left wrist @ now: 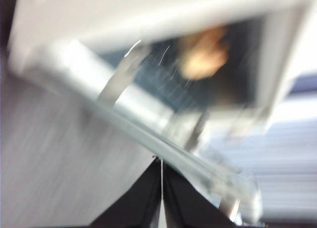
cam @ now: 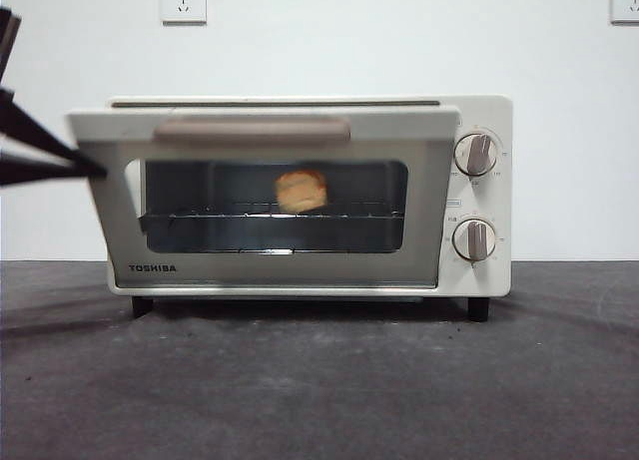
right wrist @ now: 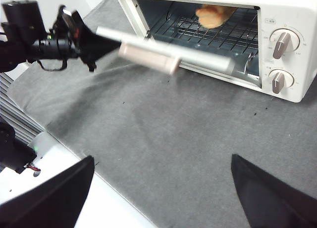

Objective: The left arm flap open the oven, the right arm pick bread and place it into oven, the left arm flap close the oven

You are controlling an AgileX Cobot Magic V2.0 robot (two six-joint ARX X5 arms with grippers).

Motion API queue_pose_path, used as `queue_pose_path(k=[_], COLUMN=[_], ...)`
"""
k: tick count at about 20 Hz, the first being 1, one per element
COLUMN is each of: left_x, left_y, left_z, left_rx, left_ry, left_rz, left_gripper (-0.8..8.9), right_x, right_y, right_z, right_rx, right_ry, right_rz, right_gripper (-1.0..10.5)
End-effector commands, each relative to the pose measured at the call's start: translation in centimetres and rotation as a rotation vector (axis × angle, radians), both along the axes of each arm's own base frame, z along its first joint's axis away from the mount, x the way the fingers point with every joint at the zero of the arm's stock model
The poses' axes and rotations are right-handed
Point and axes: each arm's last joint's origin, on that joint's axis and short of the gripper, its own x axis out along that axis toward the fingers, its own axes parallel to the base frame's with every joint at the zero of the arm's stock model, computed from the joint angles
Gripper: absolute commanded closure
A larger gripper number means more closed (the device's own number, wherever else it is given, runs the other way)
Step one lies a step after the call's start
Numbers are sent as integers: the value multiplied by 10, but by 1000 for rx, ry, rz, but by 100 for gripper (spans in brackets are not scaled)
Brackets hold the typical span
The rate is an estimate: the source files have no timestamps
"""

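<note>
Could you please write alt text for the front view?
A cream oven with its door partly open holds the bread on its rack, while the left gripper touches the door's side edge.

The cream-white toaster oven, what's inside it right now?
Inside the cream-white toaster oven, a small golden-orange bread bun sits on the wire rack. Its underside is hidden.

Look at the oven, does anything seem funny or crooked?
Yes. The oven door hangs half open, tilted, with the left gripper at its corner. The bread sits on the rack inside. Nothing is spilled or broken.
</note>
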Motion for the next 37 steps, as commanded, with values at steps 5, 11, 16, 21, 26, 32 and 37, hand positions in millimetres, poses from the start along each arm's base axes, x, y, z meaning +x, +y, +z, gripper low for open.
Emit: queue_pose_path(k=[5, 11, 16, 21, 26, 32, 37], left_x=[9, 7, -2, -19, -45, -79, -106], left_y=[3, 1, 0, 0, -1, -2, -2], left_z=[25, 43, 63, 84, 108, 121, 112], left_rx=[-205, -288, -358, -371, -359, -255, -28], left_ry=[-33, -134, -227, -320, -445, -519, -554], left_rz=[153, 79, 15, -6, -52, -66, -11], left_gripper=[803, 803, 803, 803, 803, 803, 803], right_x=[-1, 0, 1, 2, 2, 2, 2], right_y=[-1, -1, -1, 0, 1, 2, 2], right_z=[6, 6, 8, 12, 15, 16, 16], right_rx=[22, 12, 19, 46, 38, 41, 18], right_ry=[-17, -28, -47, -93, -145, -160, -185], right_rz=[0, -24, -41, -33, -5, 18, 32], right_gripper=[506, 506, 506, 506, 507, 506, 507])
